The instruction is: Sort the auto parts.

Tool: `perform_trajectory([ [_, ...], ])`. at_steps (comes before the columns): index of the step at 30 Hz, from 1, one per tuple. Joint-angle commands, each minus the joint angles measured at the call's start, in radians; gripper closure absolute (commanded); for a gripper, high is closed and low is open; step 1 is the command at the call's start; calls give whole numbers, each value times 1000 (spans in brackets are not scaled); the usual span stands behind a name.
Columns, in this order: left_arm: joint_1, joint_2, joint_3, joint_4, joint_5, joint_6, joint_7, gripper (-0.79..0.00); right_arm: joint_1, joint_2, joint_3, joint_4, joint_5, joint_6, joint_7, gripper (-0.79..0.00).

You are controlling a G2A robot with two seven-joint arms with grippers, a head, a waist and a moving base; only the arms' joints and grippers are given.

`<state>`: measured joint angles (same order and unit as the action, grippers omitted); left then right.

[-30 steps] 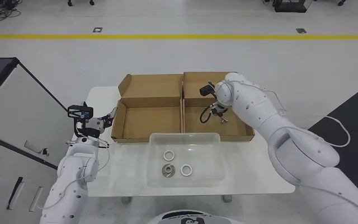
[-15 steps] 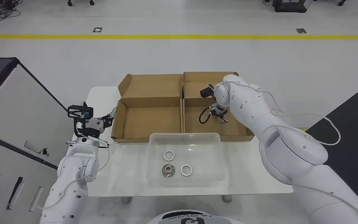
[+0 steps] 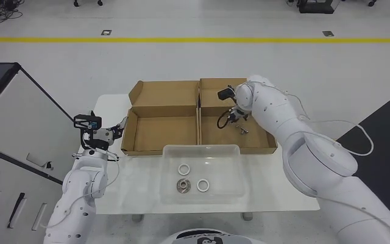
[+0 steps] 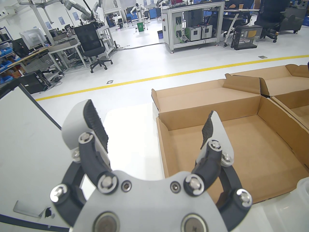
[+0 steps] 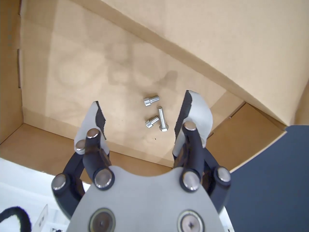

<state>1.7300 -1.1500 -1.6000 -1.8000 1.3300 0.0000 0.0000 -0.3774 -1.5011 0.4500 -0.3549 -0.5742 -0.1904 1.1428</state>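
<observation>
Three silver bolts (image 5: 154,113) lie close together on the floor of the right cardboard box (image 5: 72,56). My right gripper (image 5: 142,98) hangs open just above them, nothing between its fingers; from the top it sits over that box (image 3: 268,143) beside the bolts (image 3: 244,129). A clear plastic bin (image 3: 228,152) at the table's front holds two white rings (image 3: 183,169) and a metal hub-like part (image 3: 181,185). My left gripper (image 4: 150,108) stands open and empty beside the left cardboard box (image 4: 229,134), at its outer wall (image 3: 125,131).
The two open cardboard boxes stand side by side behind the bin, flaps raised at the far side. The left box (image 3: 158,131) has a bare floor. A white board (image 3: 24,122) leans off the table's left edge.
My right gripper has opened its fingers and barely moved, staying low over the bolts in the right box. The left arm has not moved.
</observation>
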Motion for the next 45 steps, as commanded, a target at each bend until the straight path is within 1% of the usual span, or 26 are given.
perform_trajectory([
  [1, 0, 0, 0, 0, 0, 0, 0, -785, 5, 6, 16, -6, 20, -30, -4, -785],
  [5, 0, 0, 0, 0, 0, 0, 0, -785, 13, 24, 52, -29, 63, -107, -10, -785],
  [9, 0, 0, 0, 0, 0, 0, 0, -785, 19, 55, 99, -76, 109, -191, -16, -785],
  [13, 0, 0, 0, 0, 0, 0, 0, -785, 10, 99, 157, -150, 153, -258, -1, -785],
  [18, 0, 0, 0, 0, 0, 0, 0, -785, -41, 170, 256, -315, 224, -311, 55, -785],
  [23, 0, 0, 0, 0, 0, 0, 0, -785, -151, 255, 398, -555, 311, -320, 151, -785],
  [27, 0, 0, 0, 0, 0, 0, 0, -785, -271, 323, 521, -767, 362, -272, 215, -785],
  [32, 0, 0, 0, 0, 0, 0, 0, -785, -417, 398, 646, -976, 532, -221, 266, -785],
  [37, 0, 0, 0, 0, 0, 0, 0, -785, -514, 471, 736, -1094, 717, -201, 286, -785],
  [45, 0, 0, 0, 0, 0, 0, 0, -785, -623, 578, 832, -1174, 956, -195, 293, -785],
])
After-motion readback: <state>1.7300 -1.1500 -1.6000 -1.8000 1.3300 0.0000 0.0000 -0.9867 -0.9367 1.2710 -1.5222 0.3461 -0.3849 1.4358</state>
